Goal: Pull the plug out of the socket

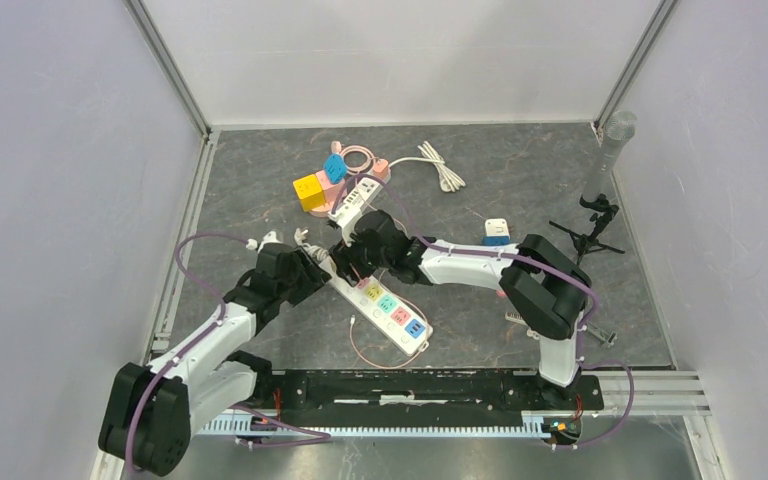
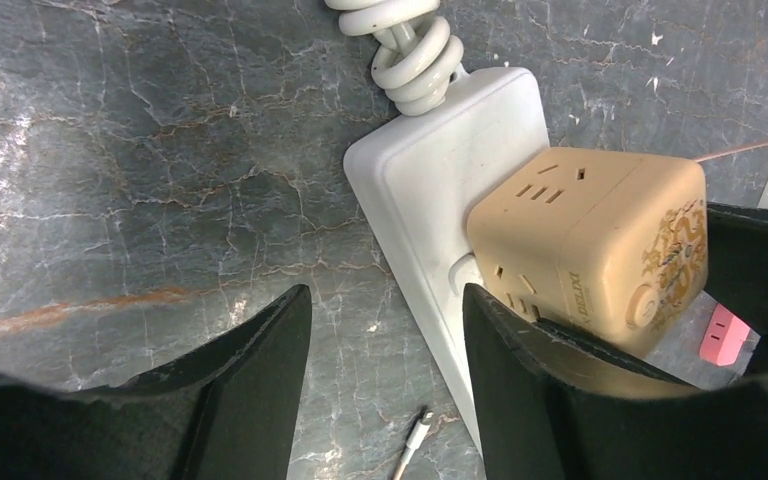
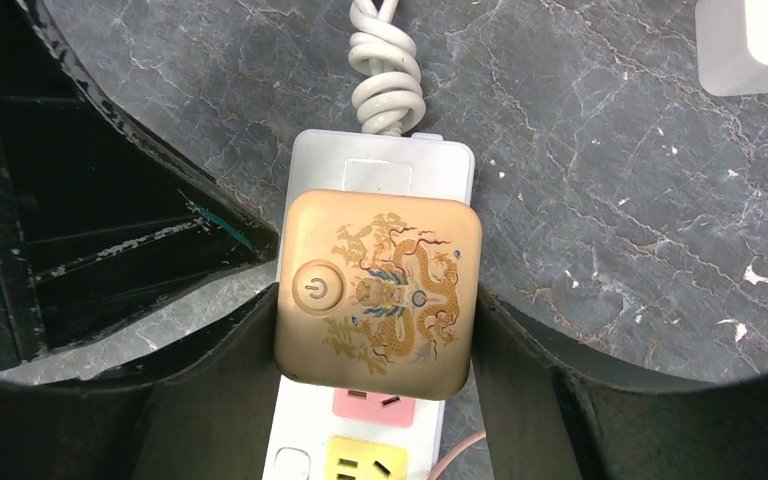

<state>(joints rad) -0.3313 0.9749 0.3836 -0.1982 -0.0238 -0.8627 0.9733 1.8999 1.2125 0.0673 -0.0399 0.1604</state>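
Note:
A white power strip [image 1: 390, 312] with coloured sockets lies on the grey table; its coiled cord end shows in the left wrist view [image 2: 430, 180] and the right wrist view [image 3: 380, 165]. A beige cube plug with a dragon print [image 3: 378, 290] sits plugged into the strip's end socket and also shows in the left wrist view [image 2: 600, 240]. In the top view it is hidden under my right gripper [image 1: 352, 255]. My right gripper [image 3: 375, 310] is around the cube, one finger at each side. My left gripper [image 2: 388, 330] is open, its right finger [image 2: 520, 360] above the strip near the cube.
A second white strip [image 1: 352, 200], a yellow cube [image 1: 308, 190], a blue cube [image 1: 335, 167] and a white cable [image 1: 440, 165] lie at the back. A white-blue adapter [image 1: 497, 232] and a black tripod [image 1: 590, 235] stand right. A thin pink cable [image 1: 360, 340] loops by the strip.

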